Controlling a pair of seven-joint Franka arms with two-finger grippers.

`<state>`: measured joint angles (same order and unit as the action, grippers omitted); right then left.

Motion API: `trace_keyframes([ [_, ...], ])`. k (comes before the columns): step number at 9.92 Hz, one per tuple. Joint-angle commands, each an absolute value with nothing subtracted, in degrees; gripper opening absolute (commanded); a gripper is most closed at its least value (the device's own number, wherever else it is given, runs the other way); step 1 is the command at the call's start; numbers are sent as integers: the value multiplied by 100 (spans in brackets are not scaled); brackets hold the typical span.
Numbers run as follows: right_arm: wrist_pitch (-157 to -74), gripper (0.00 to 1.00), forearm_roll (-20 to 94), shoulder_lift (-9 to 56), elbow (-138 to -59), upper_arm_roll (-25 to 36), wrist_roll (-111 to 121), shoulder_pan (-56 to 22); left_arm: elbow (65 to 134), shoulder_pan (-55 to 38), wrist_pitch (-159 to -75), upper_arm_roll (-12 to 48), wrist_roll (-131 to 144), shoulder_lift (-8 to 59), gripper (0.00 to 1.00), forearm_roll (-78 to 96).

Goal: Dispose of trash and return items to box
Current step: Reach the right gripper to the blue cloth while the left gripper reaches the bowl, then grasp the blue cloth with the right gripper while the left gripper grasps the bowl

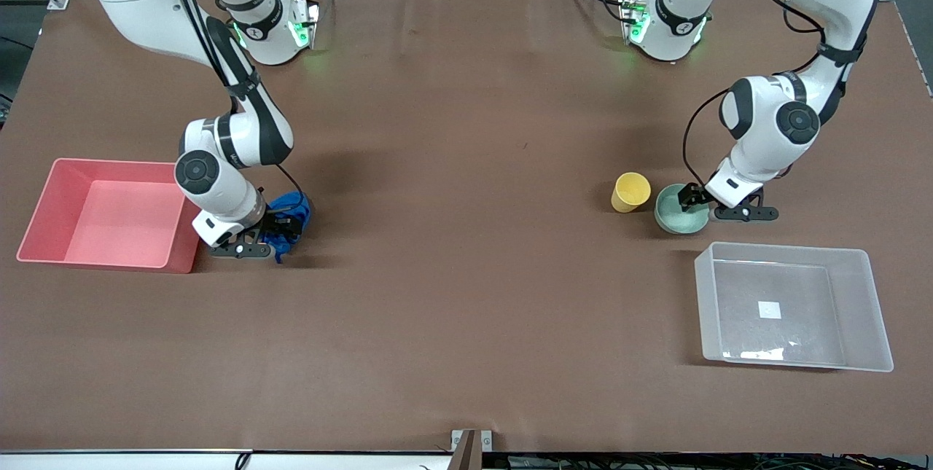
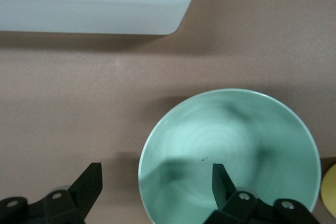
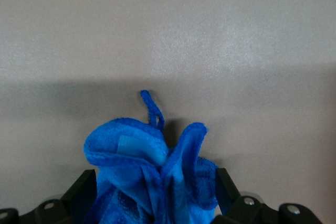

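Right tool [image 1: 280, 226] straddles cloth [image 1: 291, 216], still open; left tool [image 1: 692, 200] straddles bowl [image 1: 679, 213] rim.

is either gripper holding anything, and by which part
The right gripper is open around the blue cloth wad, not yet holding it. The left gripper straddles the green bowl rim, open.

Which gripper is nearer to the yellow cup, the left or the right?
Left. The left gripper straddles the rim of the green bowl beside the yellow cup. The right gripper is around the blue cloth near the pink tub.
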<state>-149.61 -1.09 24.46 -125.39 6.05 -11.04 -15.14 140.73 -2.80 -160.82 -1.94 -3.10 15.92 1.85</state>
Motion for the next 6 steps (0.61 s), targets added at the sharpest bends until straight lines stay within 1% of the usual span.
trace_keyframes([
  [1, -15038, 85, -158, 2303, -12805, 624, -1134, -1529, 14027, -246, -16181, -176, -378, 1776, 7, 141],
  [2, -15029, 61, -158, 2303, -12858, 624, -1134, -1555, 14045, -246, -16181, -176, -378, 1749, 1, 141],
  [4, -14986, 12, -123, 2294, -12867, 615, -1212, -1512, 14045, -255, -16146, -176, -395, 1636, 0, 141],
  [5, -14977, 1, -80, 2294, -12841, 615, -1222, -1407, 14062, -255, -16119, -167, -396, 1530, 0, 141],
  [6, -14916, 1, -79, 2259, -12789, 607, -1204, -1380, 14080, -255, -15989, -176, -396, 1407, 0, 141],
])
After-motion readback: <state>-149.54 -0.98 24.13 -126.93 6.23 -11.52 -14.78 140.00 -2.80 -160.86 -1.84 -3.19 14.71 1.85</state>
